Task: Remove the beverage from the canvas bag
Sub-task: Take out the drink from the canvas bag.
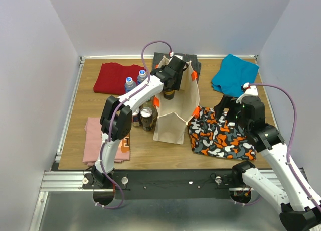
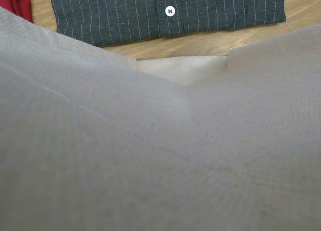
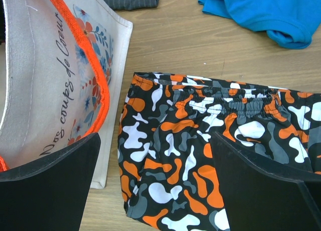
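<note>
camouflage shorts (image 3: 200,155) directly under the right gripper (image 3: 155,140), blue shirt (image 3: 261,10) beyond it, dark striped shirt (image 2: 170,10) ahead of the left gripper (image 1: 169,85), red cloth (image 1: 119,78) and two water bottles (image 1: 130,84) to its left, cans (image 1: 146,118) and pink cloth (image 1: 95,135) behind it, wooden table (image 1: 145,155)

The overhead camera looked down from above and behind the arm bases, far enough back to take in the whole worktop (image 1: 145,153). The left wrist camera sat close against the canvas bag (image 2: 150,160), whose blurred cloth filled most of its view. It faced the far edge, where the striped shirt (image 2: 170,12) lay. The right wrist camera looked steeply down between its own black jaws, near the patterned shorts (image 3: 190,140), with the blue shirt (image 3: 261,12) beyond. All three views shared the bag and the striped shirt.
</note>
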`<state>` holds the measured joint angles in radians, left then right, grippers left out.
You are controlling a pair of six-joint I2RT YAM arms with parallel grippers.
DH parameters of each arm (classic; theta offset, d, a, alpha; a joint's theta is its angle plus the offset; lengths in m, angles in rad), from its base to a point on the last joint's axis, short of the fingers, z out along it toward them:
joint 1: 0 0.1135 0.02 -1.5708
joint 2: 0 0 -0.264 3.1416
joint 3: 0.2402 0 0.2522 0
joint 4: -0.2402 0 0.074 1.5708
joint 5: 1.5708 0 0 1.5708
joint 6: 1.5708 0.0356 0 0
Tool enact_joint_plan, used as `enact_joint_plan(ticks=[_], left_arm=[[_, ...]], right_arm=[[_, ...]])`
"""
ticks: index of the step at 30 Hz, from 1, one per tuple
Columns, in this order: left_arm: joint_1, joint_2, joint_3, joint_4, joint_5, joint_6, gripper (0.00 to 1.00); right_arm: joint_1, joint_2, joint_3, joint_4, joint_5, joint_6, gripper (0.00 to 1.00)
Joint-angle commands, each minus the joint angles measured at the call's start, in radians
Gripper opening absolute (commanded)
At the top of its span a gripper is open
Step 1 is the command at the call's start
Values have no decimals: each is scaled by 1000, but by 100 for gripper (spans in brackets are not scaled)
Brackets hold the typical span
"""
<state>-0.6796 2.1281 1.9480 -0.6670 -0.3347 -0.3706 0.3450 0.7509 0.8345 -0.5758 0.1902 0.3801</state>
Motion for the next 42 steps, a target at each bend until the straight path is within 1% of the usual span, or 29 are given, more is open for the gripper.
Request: enact_joint_plan(ticks=[1, 16, 24, 28, 42], left_arm=[[8, -60, -32, 9, 54, 9, 0], [5, -192, -116, 40, 126, 1, 0], [0, -209, -101, 12, 134, 19, 0], [-6, -203, -61, -26, 140, 45, 0], [-15, -261, -67, -29, 217, 47, 0]], right_arm=[[0, -2, 0, 21, 11, -12, 99], [2, -10, -2, 24, 2, -14, 99], [2, -13, -2, 24, -3, -15, 99], [0, -19, -3, 25, -6, -15, 99], [0, -19, -3, 28, -15, -17, 99]])
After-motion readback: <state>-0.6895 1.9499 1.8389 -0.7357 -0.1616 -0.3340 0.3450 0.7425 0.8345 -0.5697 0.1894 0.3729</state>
